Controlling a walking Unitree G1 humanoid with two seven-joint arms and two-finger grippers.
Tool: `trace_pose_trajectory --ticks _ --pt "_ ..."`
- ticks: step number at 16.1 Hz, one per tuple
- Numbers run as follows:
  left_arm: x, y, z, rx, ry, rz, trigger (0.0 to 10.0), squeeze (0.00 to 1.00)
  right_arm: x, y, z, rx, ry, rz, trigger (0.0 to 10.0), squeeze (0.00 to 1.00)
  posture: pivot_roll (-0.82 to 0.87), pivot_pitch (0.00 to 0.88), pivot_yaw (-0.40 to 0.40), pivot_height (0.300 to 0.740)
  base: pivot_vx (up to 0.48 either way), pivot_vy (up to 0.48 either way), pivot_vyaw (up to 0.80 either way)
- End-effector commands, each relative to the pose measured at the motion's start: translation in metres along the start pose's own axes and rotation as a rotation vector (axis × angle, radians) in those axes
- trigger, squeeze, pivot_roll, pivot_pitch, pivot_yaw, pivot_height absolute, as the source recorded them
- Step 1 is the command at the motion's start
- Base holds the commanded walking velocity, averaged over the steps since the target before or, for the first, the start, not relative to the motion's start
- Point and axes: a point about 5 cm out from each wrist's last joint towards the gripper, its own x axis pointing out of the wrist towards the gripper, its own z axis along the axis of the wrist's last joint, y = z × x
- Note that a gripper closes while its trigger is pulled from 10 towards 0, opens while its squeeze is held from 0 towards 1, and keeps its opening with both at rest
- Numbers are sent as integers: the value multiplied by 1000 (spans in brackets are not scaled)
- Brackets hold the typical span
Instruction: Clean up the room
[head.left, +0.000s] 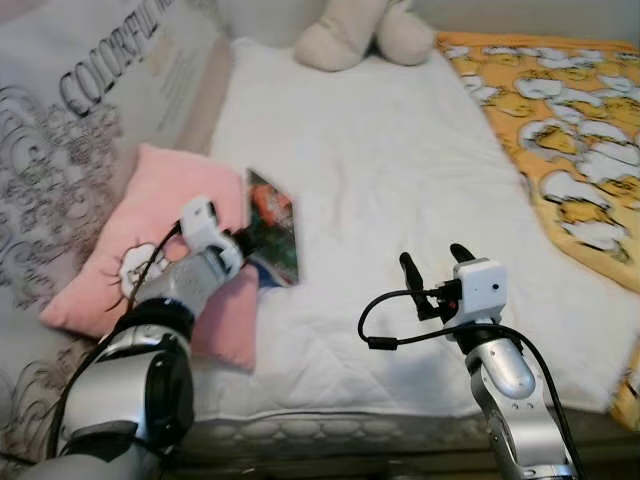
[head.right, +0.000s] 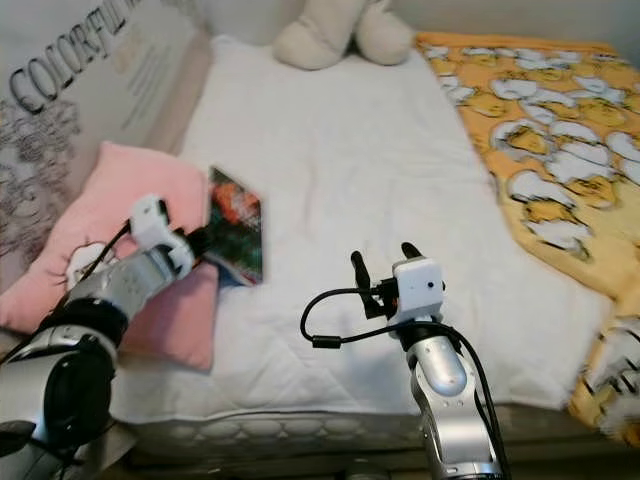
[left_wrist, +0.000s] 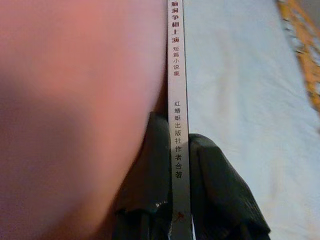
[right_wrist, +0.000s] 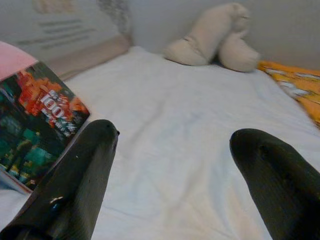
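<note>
Head view: the left gripper (head.left: 243, 243) pinches a glossy book (head.left: 272, 226), propped tilted against a soft pink pillow (head.left: 130, 240) on the quilted white mattress (head.left: 400, 170); a plush toy (head.left: 365, 30) and duck-print blanket (head.left: 560, 120) lie beyond.

Left wrist view: black fingers (left_wrist: 220, 195) clamp the book's spine.

Right wrist view: the right gripper (right_wrist: 175, 170) hovers over the mattress, fingers spread and holding nothing.

Bare white mattress (head.left: 400, 170) mid-bed; pink pillow (head.left: 120, 250) left, plush toy (head.left: 360, 35) far end.

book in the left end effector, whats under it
The book leans on the pink pillow and white mattress, pinched by the left end effector. Anything beneath its cover is hidden.
</note>
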Motion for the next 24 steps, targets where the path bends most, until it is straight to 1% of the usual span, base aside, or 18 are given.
trace_pose_trajectory --ticks 1,2,4,5,7,8,10,11,12,13,15,16,18,20,21,22,23,24 --pt "-3 15 -21 15 81 76 10000 0 2 1 1 -3 -8 5 10000 0 -170 0 26 736 0 0 0" --pt "-5 22 -28 38 110 101 10000 0 2 1 0 -2 -6 3 10000 0 -169 0 27 736 0 0 0" --pt "-7 28 -37 73 149 110 10000 0 2 3 0 0 -5 6 10000 0 -168 0 24 736 0 0 0" --pt "-7 30 -41 109 172 113 10000 0 2 4 0 1 -3 10 10000 0 -166 0 21 736 0 0 0" --pt "-8 32 -44 138 186 120 10000 0 3 5 0 -2 -3 18 10000 0 -166 0 18 736 0 0 0" --pt "-7 30 -44 151 188 114 10000 0 4 5 0 -4 -4 19 10000 0 -168 0 19 736 0 0 0" --pt "-1 10 -36 148 166 42 10000 0 4 4 1 -9 -6 16 10000 0 -171 0 21 736 0 0 0" --pt "4 -7 -29 148 142 -20 10000 0 3 3 1 -9 -5 14 10000 0 -171 0 23 736 0 0 0" --pt "7 -17 -26 146 133 -57 10000 0 3 3 0 -9 -4 14 10000 0 -168 0 26 736 0 0 0" --pt "11 -46 -24 118 137 -156 10000 0 2 5 -1 -7 -1 15 10000 0 -169 0 29 736 0 0 0" --pt "12 -66 -26 62 157 -236 10000 0 2 8 -1 -8 -1 19 10000 0 -169 0 29 736 0 0 0" --pt "11 -73 -28 46 171 -268 10000 0 1 7 -2 -8 0 16 10000 0 -175 0 38 736 0 0 0" --pt "8 -74 -32 12 199 -294 10000 0 0 7 -3 -8 3 13 10000 0 -171 0 38 736 0 0 0" --pt "7 -71 -38 -21 223 -286 10000 0 1 8 -3 -8 2 18 10000 0 -169 0 40 736 0 0 0" --pt "6 -65 -45 -31 240 -248 10000 0 2 7 -3 -10 2 20 10000 0 -170 0 41 736 0 0 0" --pt "5 -53 -55 -26 251 -186 10000 0 2 7 -3 -10 2 20 10000 0 -167 0 38 736 0 0 0" --pt "3 -33 -71 12 277 -88 10000 0 2 7 -3 -11 2 25 10000 0 -165 0 33 736 0 0 0" --pt "2 -28 -73 29 279 -65 10000 0 2 7 -3 -11 2 27 10000 0 -165 0 32 736 0 0 0"
